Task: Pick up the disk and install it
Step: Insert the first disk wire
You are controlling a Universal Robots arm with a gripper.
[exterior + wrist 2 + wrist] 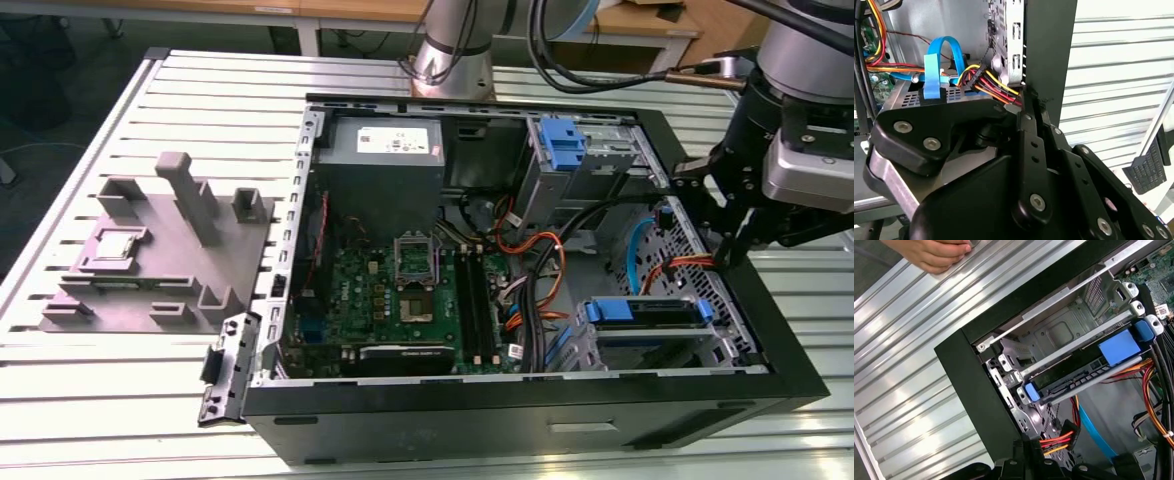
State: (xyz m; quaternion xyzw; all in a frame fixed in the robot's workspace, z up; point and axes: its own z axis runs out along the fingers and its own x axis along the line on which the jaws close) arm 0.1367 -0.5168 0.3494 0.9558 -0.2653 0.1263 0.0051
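At the exterior view's left a grey fixture block (pixel 147 250) stands on the slatted table (pixel 120 390), well apart from the open computer case (pixel 534 420), whose motherboard (pixel 400 290) lies exposed. The disk (pixel 647 312) sits flat in the drive bay (pixel 1054 332) at the case's near right corner, apparently seated (orange cables (pixel 534 245) crowd in beside it). The gripper (pixel 730 262) hangs over the case's right wall just beyond it, fingers (pixel 1026 117) nearly together and empty, while a person's hand (pixel 936 255) rests on the table outside.
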